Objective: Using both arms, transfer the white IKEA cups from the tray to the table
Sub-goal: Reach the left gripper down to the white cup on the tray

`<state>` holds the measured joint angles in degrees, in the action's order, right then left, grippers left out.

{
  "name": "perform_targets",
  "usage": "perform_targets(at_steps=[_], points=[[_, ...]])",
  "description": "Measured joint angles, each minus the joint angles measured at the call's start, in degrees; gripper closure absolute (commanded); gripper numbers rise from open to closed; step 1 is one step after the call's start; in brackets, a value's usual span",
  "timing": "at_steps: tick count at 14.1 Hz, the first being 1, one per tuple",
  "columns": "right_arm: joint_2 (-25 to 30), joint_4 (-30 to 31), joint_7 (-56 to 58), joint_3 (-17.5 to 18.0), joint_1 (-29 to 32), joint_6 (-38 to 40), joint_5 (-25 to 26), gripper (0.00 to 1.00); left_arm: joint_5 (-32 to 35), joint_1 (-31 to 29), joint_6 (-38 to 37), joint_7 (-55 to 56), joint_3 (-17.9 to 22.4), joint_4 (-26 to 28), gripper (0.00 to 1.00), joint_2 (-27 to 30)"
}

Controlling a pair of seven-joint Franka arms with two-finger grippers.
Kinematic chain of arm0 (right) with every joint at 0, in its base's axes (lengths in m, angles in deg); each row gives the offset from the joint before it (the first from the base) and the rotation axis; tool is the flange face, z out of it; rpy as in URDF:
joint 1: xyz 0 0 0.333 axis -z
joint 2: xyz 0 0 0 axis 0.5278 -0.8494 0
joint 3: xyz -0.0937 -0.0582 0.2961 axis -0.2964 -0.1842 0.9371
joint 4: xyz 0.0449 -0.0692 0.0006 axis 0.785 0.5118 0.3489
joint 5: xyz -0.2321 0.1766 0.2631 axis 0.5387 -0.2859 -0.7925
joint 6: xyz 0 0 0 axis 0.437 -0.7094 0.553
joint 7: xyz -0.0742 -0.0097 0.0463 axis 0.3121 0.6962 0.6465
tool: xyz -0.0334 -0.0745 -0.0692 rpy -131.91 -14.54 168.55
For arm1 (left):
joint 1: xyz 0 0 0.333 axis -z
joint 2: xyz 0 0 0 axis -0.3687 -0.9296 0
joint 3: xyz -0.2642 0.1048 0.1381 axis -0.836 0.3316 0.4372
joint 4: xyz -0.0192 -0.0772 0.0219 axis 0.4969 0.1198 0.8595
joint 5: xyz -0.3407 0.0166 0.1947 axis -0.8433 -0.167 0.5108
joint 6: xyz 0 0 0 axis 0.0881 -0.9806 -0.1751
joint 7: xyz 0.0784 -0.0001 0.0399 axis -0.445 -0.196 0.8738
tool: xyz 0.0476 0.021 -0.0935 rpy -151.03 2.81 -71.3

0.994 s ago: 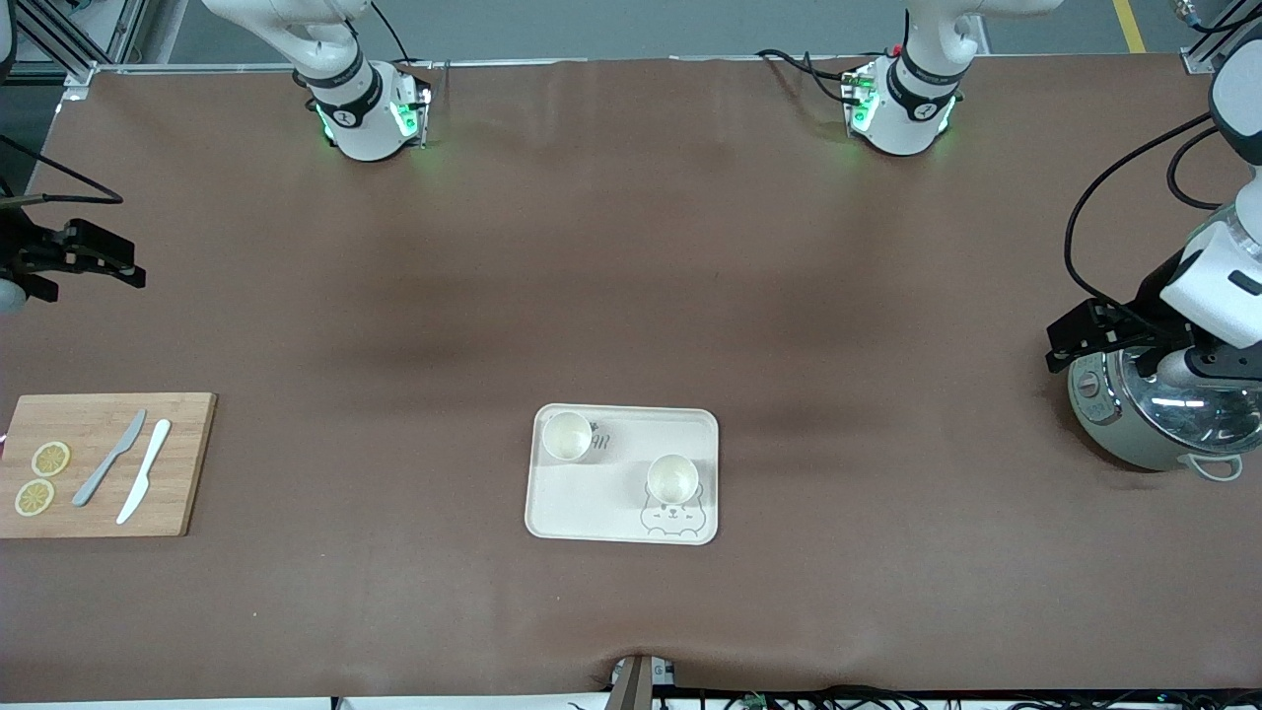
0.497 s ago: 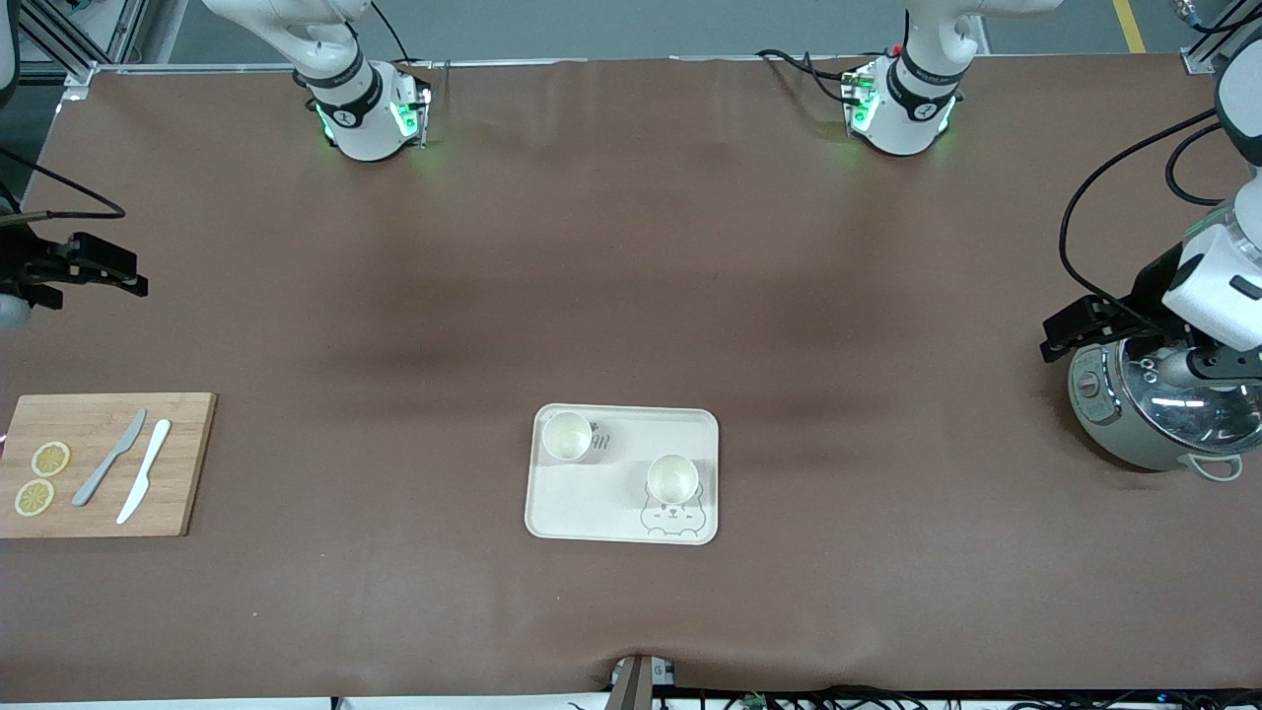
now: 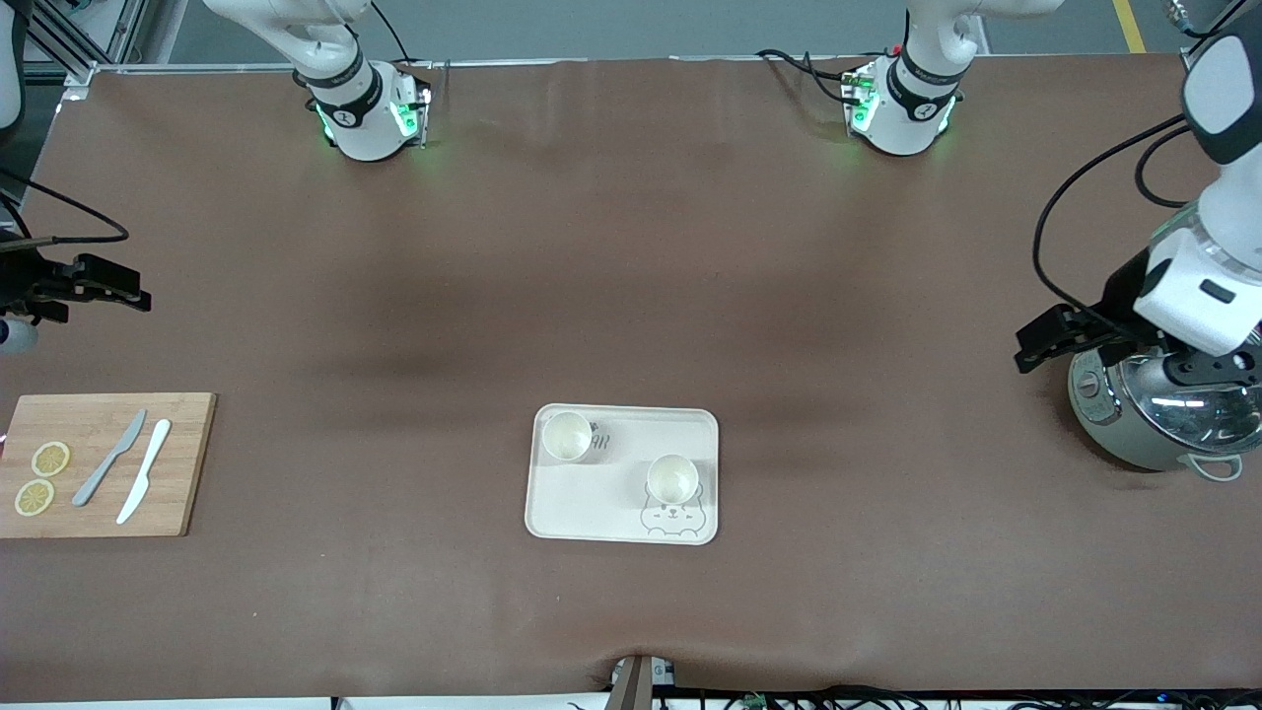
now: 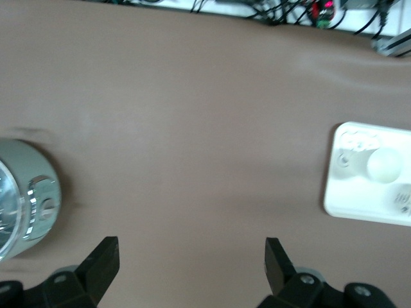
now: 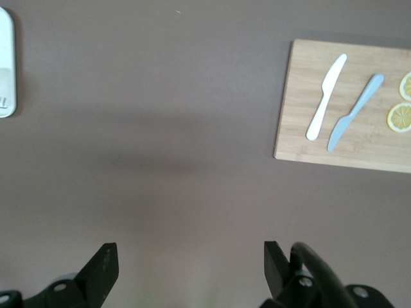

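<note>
Table [image 3: 631,247]: brown mat surface, spanning the whole front view.

Left arm [image 3: 1208,247]: glossy white, reaching out at its own end of the table. Left gripper [image 3: 1045,340]: black, up in the air over bare mat just beside the cooker; fingers [image 4: 103,260] spread wide, nothing between them, touching nothing.

Right arm [image 3: 296,39]: white, base at the top of the front view. Right gripper [image 3: 113,286]: black, raised over bare mat at the right arm's end of the table, above the area farther from the front camera than the cutting board; fingers [image 5: 103,266] spread wide, holding nothing.

Cooker [image 3: 1158,414]: round, grey-green with a shiny glass lid, at the left arm's end of the table, partly covered by the left wrist.

Cutting board [image 3: 99,463]: bamboo, at the right arm's end. It carries a grey knife [image 3: 108,459], a white knife [image 3: 144,470] just beside it, and two lemon slices [image 3: 41,478].

Tray [image 3: 582,513]: cream, rectangular, rounded corners, bear print at one corner, mid-table and nearer the front camera, well apart from both grippers.

White IKEA cups: two, upright, mouths up, both on the tray. One cup [image 3: 567,436] in the corner farther from the front camera, toward the right arm's end; other cup [image 3: 672,480] nearer the front camera, just above the bear print. The two are apart, not touching.
</note>
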<state>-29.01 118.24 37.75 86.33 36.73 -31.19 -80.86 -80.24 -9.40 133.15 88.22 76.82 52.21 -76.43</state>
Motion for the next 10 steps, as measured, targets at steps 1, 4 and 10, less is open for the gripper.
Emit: perform_targets(at_steps=[1, 4, 10], points=[[-0.52, -0.02, 0.07, -0.02, 0.85, -0.03, -0.06, 0.0, 0.0, 1.84, 0.04, 2.66, -0.05, -1.65, 0.0, -1.8], [-1.56, -0.1, 0.07, 0.16, 1.42, -0.26, -0.22, 0.0, 0.0, 6.99, 2.01, 9.54, -0.17, -5.4, 0.0, -7.56], [-2.03, -0.22, -12.68, 1.26, -0.16, 1.46, -0.43, 0.0, 0.0, 13.63, 11.23, 17.32, -0.35, -7.17, 0.0, -15.05]])
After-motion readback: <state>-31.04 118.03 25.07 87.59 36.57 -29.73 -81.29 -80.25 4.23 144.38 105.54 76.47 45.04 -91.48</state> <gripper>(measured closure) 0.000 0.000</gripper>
